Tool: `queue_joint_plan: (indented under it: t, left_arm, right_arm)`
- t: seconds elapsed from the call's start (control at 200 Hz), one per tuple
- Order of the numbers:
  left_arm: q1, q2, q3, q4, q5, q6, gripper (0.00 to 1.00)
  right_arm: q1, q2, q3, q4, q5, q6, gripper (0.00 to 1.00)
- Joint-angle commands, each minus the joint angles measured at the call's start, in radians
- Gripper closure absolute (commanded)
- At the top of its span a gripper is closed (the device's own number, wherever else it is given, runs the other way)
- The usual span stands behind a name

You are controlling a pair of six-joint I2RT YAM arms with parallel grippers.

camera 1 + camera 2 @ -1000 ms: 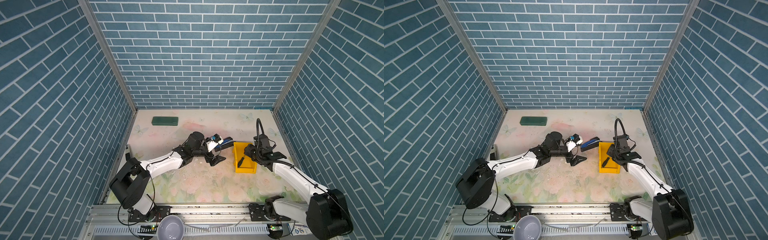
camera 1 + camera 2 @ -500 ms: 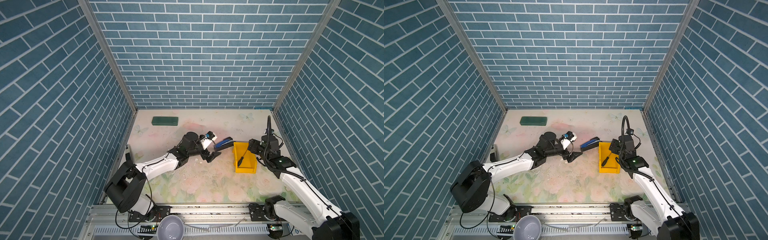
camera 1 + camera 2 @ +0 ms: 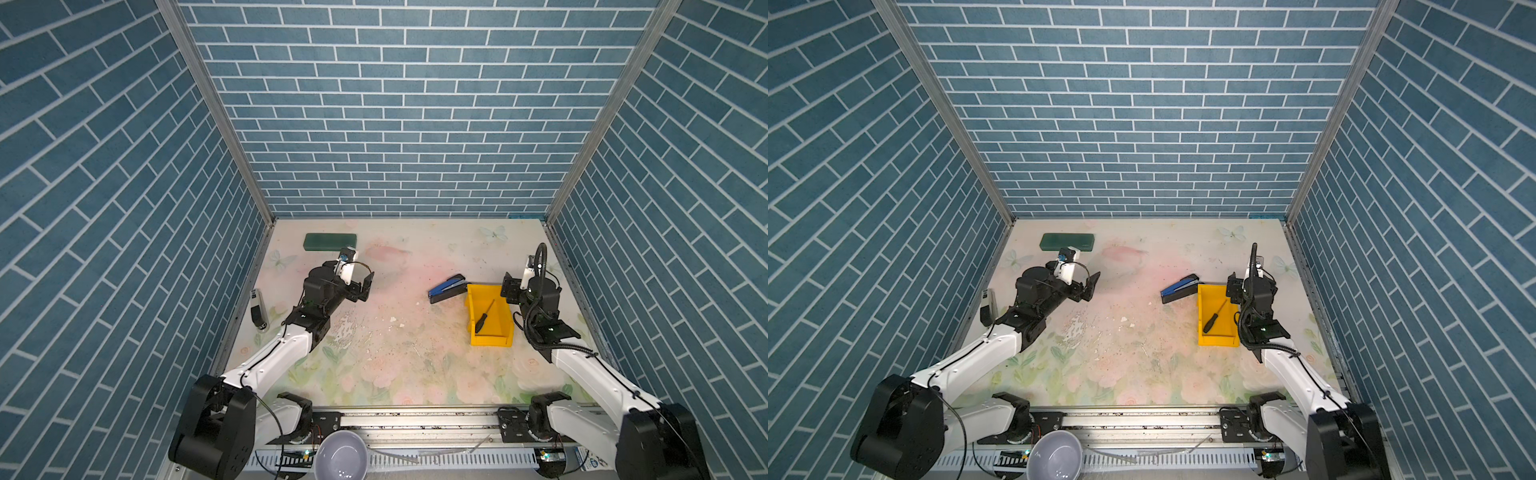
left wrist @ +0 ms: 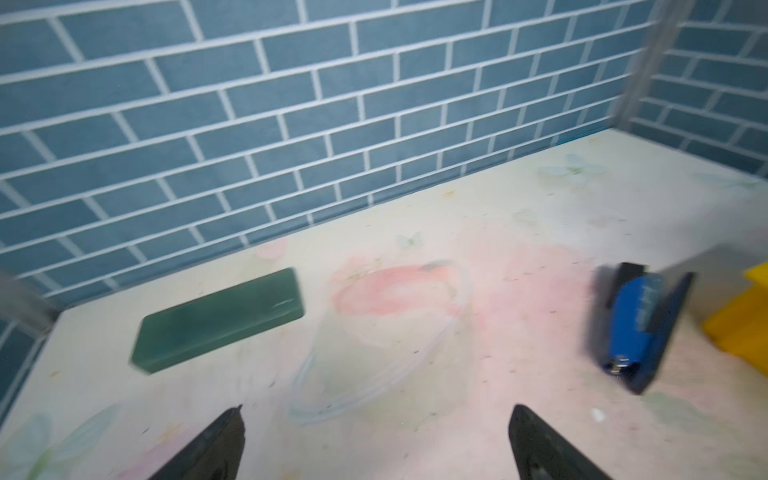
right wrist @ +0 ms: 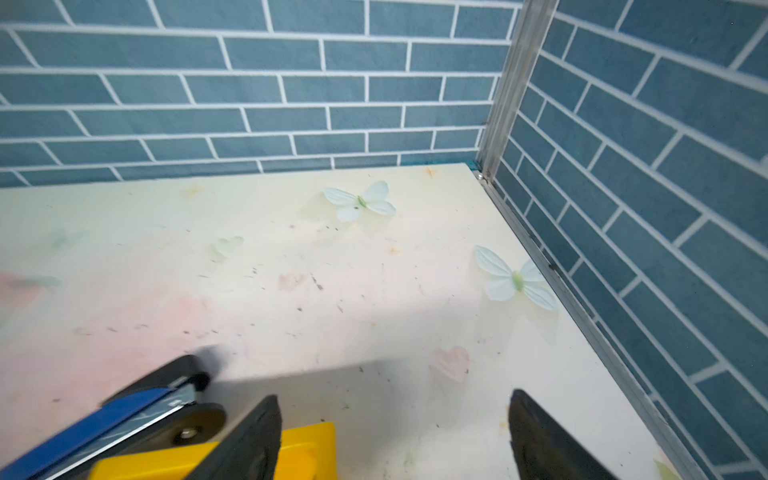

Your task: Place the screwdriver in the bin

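Note:
The screwdriver (image 3: pixel 484 318) (image 3: pixel 1214 318), black-handled and slim, lies slantwise inside the yellow bin (image 3: pixel 496 330) (image 3: pixel 1225 332) at the right of the table. My right gripper (image 3: pixel 512 287) (image 3: pixel 1233 289) (image 5: pixel 394 395) is open and empty beside the bin's far right corner (image 5: pixel 307 440), one finger over its rim. My left gripper (image 3: pixel 365 287) (image 3: pixel 1091 287) (image 4: pixel 376 411) is wide open and empty over the left middle of the table, far from the bin.
A blue-and-black stapler (image 3: pixel 446 288) (image 3: pixel 1179 289) (image 4: pixel 640 328) (image 5: pixel 137 415) lies against the bin's far left corner. A dark green case (image 3: pixel 330 242) (image 3: pixel 1067 242) (image 4: pixel 220 320) sits at the back left. A grey bowl (image 3: pixel 341 455) stands below the front rail.
My right gripper has opened wider and drawn off the bin toward the right wall, while the screwdriver stays in the bin. My left arm has pulled back to the left, away from the stapler.

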Motion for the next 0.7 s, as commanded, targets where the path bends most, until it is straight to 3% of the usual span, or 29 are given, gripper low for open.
queue_joint_plan:
  t: [0.0,0.135,0.235,0.415,0.695]
  left_arm:
    - [0.043,0.030,-0.063,0.058,-0.185,0.025,0.00]
    - [0.076,0.093,-0.086,0.109,-0.270,0.028,0.00]
    - [0.078,0.143,-0.122,0.207,-0.293,0.045,0.00]
    - [0.089,0.228,-0.173,0.412,-0.303,0.101,0.00]
    - [0.199,0.368,-0.208,0.597,-0.280,-0.020,0.00]
  right_arm:
    - [-0.038,0.080,-0.048,0.263,0.042,-0.081,0.16]
    - [-0.077,0.171,-0.021,0.267,-0.015,-0.152,0.13]
    - [-0.113,0.230,-0.025,0.306,-0.067,-0.124,0.12]
    - [-0.158,0.368,-0.113,0.579,-0.125,-0.096,0.12]
    - [-0.201,0.430,-0.156,0.694,-0.177,-0.058,0.13]
